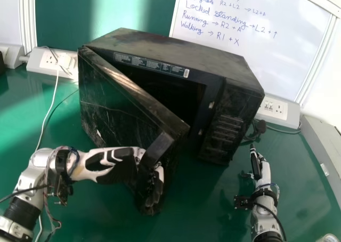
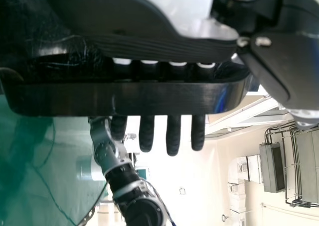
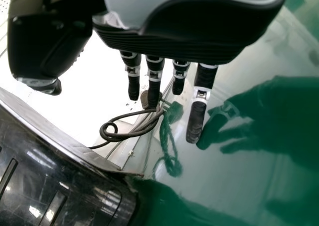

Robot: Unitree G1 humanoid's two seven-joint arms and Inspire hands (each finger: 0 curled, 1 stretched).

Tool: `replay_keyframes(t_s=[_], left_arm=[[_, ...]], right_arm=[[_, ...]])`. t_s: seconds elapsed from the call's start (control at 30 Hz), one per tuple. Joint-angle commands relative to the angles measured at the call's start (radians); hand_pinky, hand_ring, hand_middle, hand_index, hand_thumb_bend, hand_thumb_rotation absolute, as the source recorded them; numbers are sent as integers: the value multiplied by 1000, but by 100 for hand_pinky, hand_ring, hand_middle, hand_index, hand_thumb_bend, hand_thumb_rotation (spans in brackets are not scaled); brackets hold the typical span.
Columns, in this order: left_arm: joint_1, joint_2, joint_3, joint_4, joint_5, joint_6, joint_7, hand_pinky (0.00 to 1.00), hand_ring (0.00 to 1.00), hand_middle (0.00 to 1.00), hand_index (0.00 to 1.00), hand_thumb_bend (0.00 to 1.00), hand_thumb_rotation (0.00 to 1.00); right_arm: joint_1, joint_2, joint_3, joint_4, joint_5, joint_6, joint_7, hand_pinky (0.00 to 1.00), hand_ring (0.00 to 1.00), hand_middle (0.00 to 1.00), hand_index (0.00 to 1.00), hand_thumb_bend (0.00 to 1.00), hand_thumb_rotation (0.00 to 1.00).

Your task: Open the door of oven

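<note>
The black oven sits on the green table with its door partly open, swung out at the left. My left hand is at the bar-shaped door handle. In the left wrist view, the fingers of the left hand pass behind the handle and stick out straight beyond it, open. My right hand is over the table, right of the oven and apart from it. The right wrist view shows the right hand with its fingers extended and the oven's edge close by.
A power strip with a white cable stands behind the oven's left side. Another socket box and a dark cable are at the back right. A whiteboard stands behind, and a grey ledge runs along the right edge.
</note>
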Motion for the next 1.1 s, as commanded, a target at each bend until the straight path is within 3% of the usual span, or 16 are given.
replay_keyframes(t_s=[0.0, 0.1, 0.2, 0.23, 0.33, 0.37, 0.4, 0.47, 0.57, 0.63, 0.73, 0.87, 0.97, 1.0, 1.03, 1.07], left_arm=[[-30, -7, 14, -21, -50, -14, -41, 36, 43, 49, 52, 47, 0], [-38, -4, 27, -2, -68, -18, -69, 36, 43, 48, 52, 47, 0], [-26, 31, 26, -36, -99, 139, -51, 37, 44, 49, 51, 47, 0], [-21, 33, 31, -45, -102, 137, -56, 37, 44, 49, 51, 47, 0], [-17, 8, 75, -34, -115, 36, -80, 37, 44, 49, 51, 47, 0], [-21, -11, 99, -15, -122, -43, -99, 18, 42, 47, 50, 49, 0], [-29, -18, 118, 9, -134, -82, -125, 12, 26, 45, 50, 50, 0], [-45, 11, 134, 51, -160, 5, -155, 6, 13, 42, 49, 51, 0], [-18, 40, 168, 21, -243, 279, -105, 6, 12, 40, 49, 51, 0], [18, 45, 196, -31, -269, 353, -74, 9, 14, 39, 49, 51, 0], [57, 19, 241, -78, -256, 275, -56, 6, 10, 39, 49, 51, 0], [60, 2, 263, -79, -286, 338, -40, 6, 12, 39, 48, 51, 0], [54, 8, 271, -63, -261, 254, -101, 11, 17, 39, 50, 51, 0], [56, -10, 287, -58, -258, 189, -109, 10, 16, 39, 50, 51, 0], [58, -10, 293, -53, -264, 188, -117, 10, 15, 39, 50, 51, 0], [55, 10, 285, -45, -281, 277, -119, 9, 14, 39, 50, 51, 0]], right_arm=[[20, 8, 5, 21, -6, 23, 7, 82, 89, 92, 94, 76, 100], [20, 8, 2, 21, -2, 19, 13, 83, 90, 93, 95, 76, 100], [21, 6, 10, 20, -10, 15, 7, 82, 89, 92, 94, 77, 100], [21, 6, 12, 20, -13, 15, 3, 81, 89, 92, 94, 78, 100], [20, 7, 5, 21, -4, 18, 8, 79, 88, 91, 93, 77, 100], [18, 8, 3, 21, -1, 22, 9, 81, 89, 92, 94, 77, 100], [18, 9, 1, 22, 1, 23, 9, 80, 89, 92, 93, 76, 100], [19, 9, 4, 22, -3, 20, 7, 80, 89, 92, 93, 75, 100], [18, 6, 7, 22, -7, 18, 6, 80, 88, 92, 93, 77, 100], [17, 6, 4, 22, -4, 20, 9, 79, 88, 92, 94, 80, 100], [16, 7, -6, 22, 6, 17, 15, 81, 89, 92, 94, 77, 100], [16, 6, -13, 22, 10, 16, 20, 81, 89, 93, 94, 76, 100], [17, 6, -13, 21, 8, 13, 21, 82, 90, 92, 94, 77, 100], [16, 7, -13, 21, 9, 13, 21, 82, 90, 92, 93, 77, 100], [16, 7, -13, 21, 9, 12, 21, 82, 90, 93, 94, 75, 100], [16, 8, -14, 21, 8, 11, 19, 81, 90, 93, 94, 74, 100]])
